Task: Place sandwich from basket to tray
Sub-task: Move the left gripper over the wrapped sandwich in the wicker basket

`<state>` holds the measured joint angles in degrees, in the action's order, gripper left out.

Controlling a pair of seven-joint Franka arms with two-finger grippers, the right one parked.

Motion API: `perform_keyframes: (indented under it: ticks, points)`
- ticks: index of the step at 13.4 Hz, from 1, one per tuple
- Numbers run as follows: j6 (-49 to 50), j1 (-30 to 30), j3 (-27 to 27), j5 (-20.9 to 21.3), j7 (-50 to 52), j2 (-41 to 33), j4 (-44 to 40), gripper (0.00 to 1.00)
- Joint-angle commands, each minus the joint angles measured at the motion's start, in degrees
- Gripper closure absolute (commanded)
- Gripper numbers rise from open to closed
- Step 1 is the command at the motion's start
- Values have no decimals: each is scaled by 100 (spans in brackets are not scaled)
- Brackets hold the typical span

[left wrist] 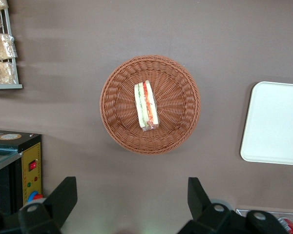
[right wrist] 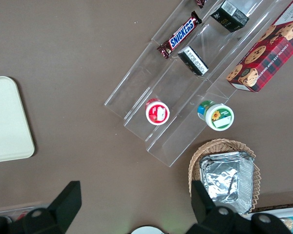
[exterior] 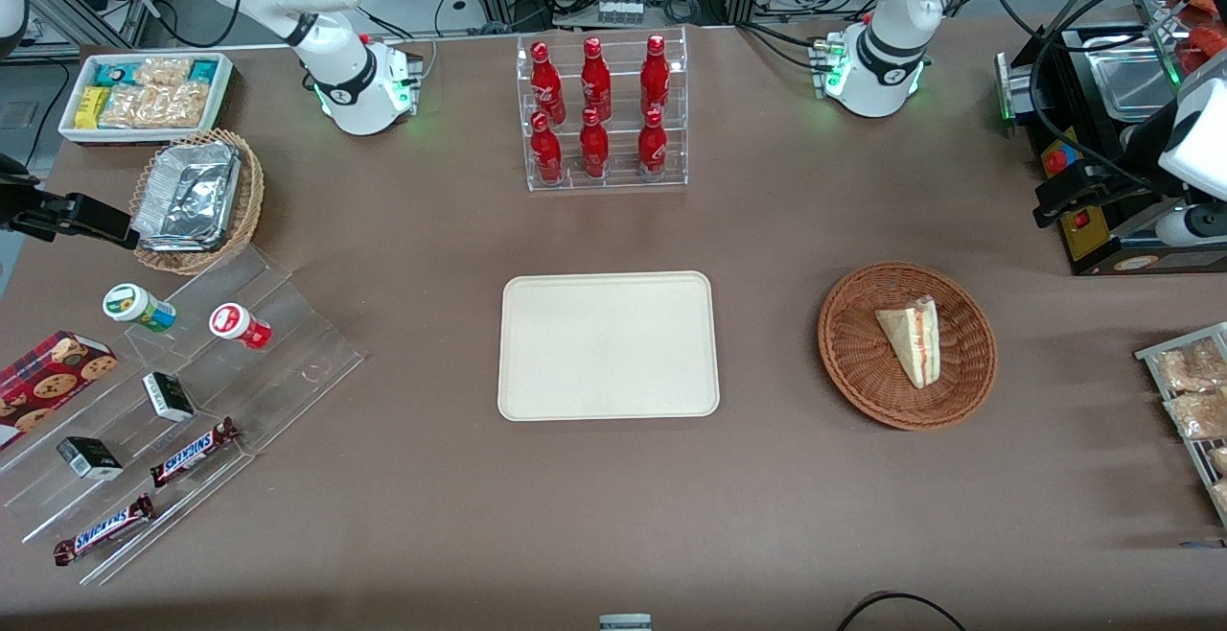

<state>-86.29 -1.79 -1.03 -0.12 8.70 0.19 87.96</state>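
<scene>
The sandwich, a wrapped white wedge with red and green filling, lies in the round reddish-brown basket. The cream tray lies flat and bare beside the basket, toward the parked arm's end. My gripper hovers high above the table, farther from the front camera than the basket and toward the working arm's end. Its fingers are spread wide and open, with only bare tablecloth between them.
A black machine stands off to the side of the gripper. A rack of bagged snacks sits near the basket at the working arm's end. A clear rack of red bottles stands farther back than the tray. Acrylic steps with snacks lie toward the parked arm's end.
</scene>
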Motion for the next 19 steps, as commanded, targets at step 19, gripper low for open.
perform_keyframes:
  ticks: [19]
  points:
    - [-1749,-41,15,82,149,77,1548,0]
